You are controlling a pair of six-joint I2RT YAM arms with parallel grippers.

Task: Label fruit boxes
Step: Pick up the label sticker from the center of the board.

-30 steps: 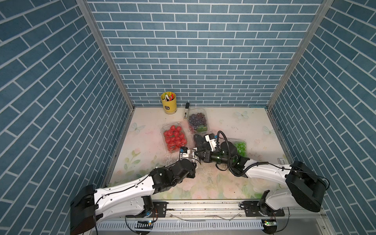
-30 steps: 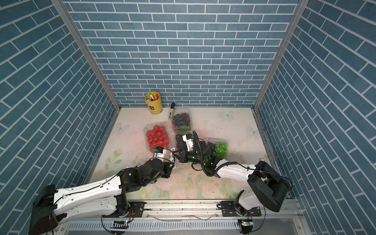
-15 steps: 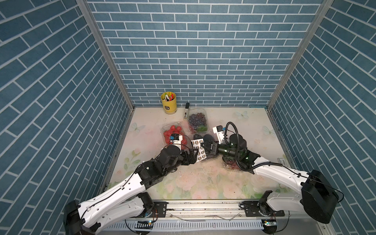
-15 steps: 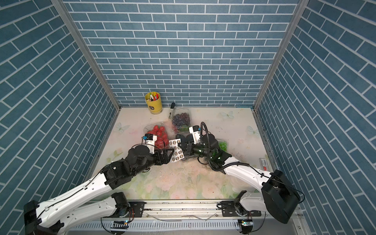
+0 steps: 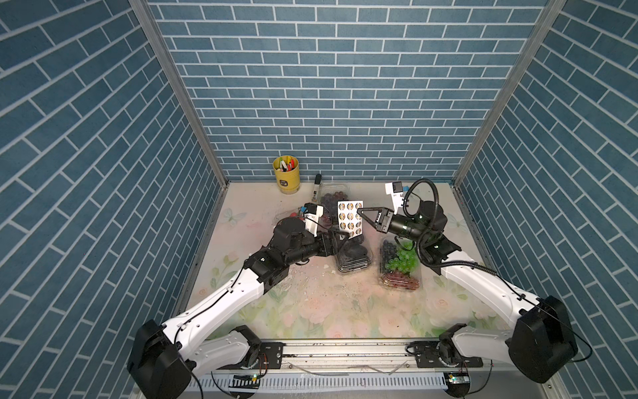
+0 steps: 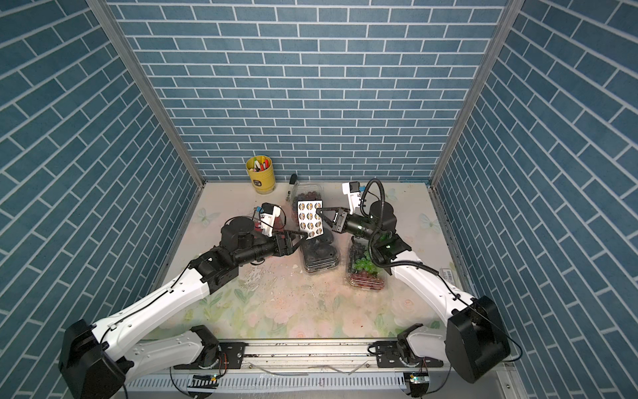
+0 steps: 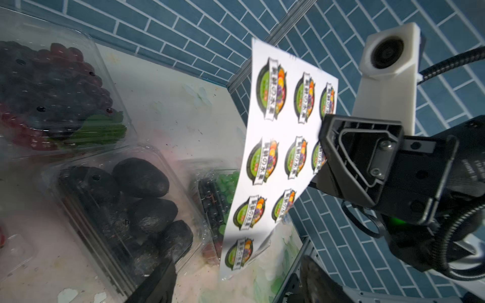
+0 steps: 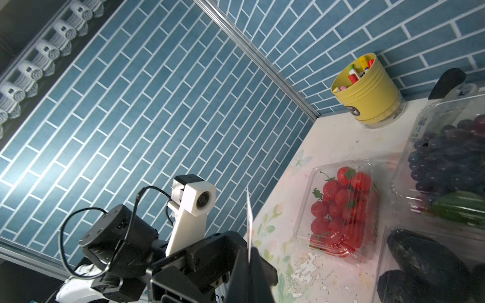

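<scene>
My right gripper [image 5: 359, 210] is shut on the edge of a white sticker sheet [image 5: 350, 219] and holds it upright above the black fruit box [image 5: 354, 257]. In the left wrist view the sheet [image 7: 278, 147] shows round fruit labels. My left gripper [image 7: 236, 283] stands open just below the sheet's lower corner, its fingers [image 7: 157, 283] apart. The mixed grapes box [image 5: 400, 264] lies under the right arm. The dark purple grapes box [image 6: 309, 191] is at the back. The strawberry box [image 8: 341, 210] is behind the left wrist in both top views.
A yellow pen cup [image 5: 286, 174] stands at the back wall, with a black marker [image 5: 316, 188] lying beside it. Blue brick walls close in three sides. The floral table [image 5: 328, 311] has a metal rail along its front.
The sheet has come up from near the table to stand upright. The right arm has reached farther out and to the right with it. The left gripper's jaws have opened and the left arm has risen.
</scene>
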